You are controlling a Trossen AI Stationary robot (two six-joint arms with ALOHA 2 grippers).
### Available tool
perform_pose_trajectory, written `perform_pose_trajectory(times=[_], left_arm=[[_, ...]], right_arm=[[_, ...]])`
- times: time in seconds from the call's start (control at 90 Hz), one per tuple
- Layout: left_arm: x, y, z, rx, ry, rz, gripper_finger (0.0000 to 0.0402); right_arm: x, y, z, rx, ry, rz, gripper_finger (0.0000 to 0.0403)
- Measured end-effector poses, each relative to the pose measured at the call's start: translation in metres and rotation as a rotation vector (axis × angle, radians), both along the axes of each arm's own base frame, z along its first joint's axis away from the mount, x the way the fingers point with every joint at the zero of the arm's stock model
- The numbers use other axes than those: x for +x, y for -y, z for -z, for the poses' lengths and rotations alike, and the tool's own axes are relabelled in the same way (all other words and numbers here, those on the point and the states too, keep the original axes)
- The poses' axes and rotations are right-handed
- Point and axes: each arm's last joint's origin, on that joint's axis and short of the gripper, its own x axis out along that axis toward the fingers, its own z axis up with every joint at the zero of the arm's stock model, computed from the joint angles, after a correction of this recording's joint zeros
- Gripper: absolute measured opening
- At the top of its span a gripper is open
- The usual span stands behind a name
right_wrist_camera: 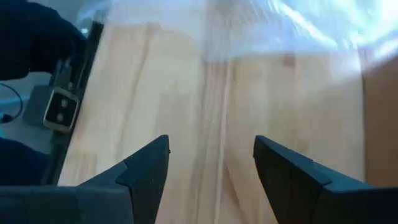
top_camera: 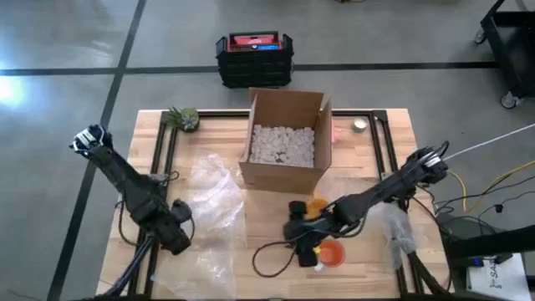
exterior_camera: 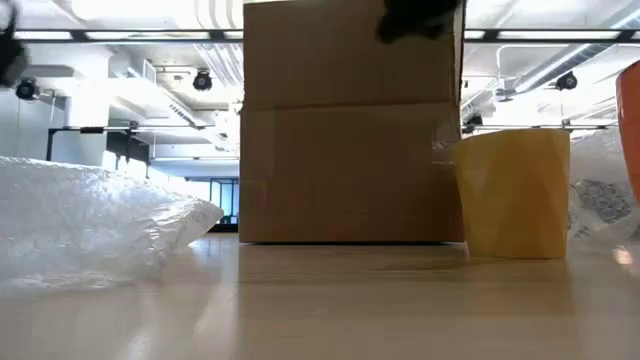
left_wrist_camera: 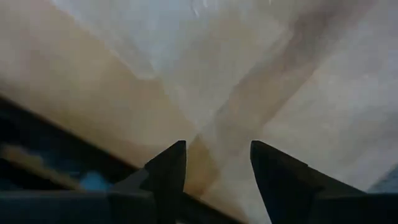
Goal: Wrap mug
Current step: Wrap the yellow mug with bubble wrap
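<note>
High view: the right hand (top_camera: pixel 299 232) hangs near the desk's front edge, just beside the yellow faceted ceramic mug (top_camera: pixel 317 206) and the orange round cup (top_camera: pixel 331 254). Its wrist view shows the fingers spread wide over bare wood, holding nothing.

The left hand (top_camera: pixel 179 227) sits near the front left corner of the wooden desk (top_camera: pixel 368 167), at the edge of the clear crumpled bubble wrap sheet (top_camera: pixel 213 201), with its fingers parted and nothing clearly held.

The step, as I judge it, is bringing mug and wrap together. The right hand should close squarely on the mug's wall and keep it upright, while the left pins the sheet flat.

The open brown cardboard box of white packing peanuts (top_camera: pixel 284 142) stands just behind the mug, limiting room that way. The right arm's own dark looped cable (top_camera: pixel 267 261) hangs near the front edge, and a small potted plant (top_camera: pixel 183 118) sits at the back left corner.
</note>
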Motion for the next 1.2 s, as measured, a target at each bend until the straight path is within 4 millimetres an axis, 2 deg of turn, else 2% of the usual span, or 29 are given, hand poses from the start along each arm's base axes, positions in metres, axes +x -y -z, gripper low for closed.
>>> perform_pose_trajectory(times=[0.189, 0.411, 0.533, 0.622, 0.711, 0.878, 1.089, 1.2], left_arm=[[-0.007, -0.001, 0.034, -0.062, 0.022, -0.049, 0.0130], [-0.015, -0.010, 0.054, -0.030, -0.006, -0.051, 0.0100], [-0.015, -0.010, 0.059, -0.040, 0.011, -0.024, 0.0054], [-0.012, -0.007, 0.055, -0.056, 0.044, 0.012, 0.0012], [-0.006, -0.001, 0.040, -0.050, 0.082, 0.032, 0.0007], [0.007, 0.014, -0.018, -0.061, 0.172, 0.076, 0.0002], [0.027, 0.029, -0.099, -0.026, 0.530, 0.173, 0.0001], [0.036, 0.029, -0.126, 0.055, 0.698, 0.222, 0.0001]], right_arm=[[0.021, -0.009, 0.023, -0.033, 0.092, -0.079, 0.0200], [0.027, -0.012, 0.034, -0.030, 0.102, -0.077, 0.0200], [0.029, -0.011, 0.036, -0.059, 0.118, -0.049, 0.0195], [0.032, -0.010, 0.044, -0.071, 0.105, -0.040, 0.0189], [0.036, -0.008, 0.055, -0.080, 0.086, -0.032, 0.0182], [0.044, -0.003, 0.082, -0.102, 0.041, -0.016, 0.0167], [0.064, 0.006, 0.106, -0.070, 0.112, 0.025, 0.0145], [0.077, 0.010, 0.116, -0.046, 0.171, 0.049, 0.0133]])
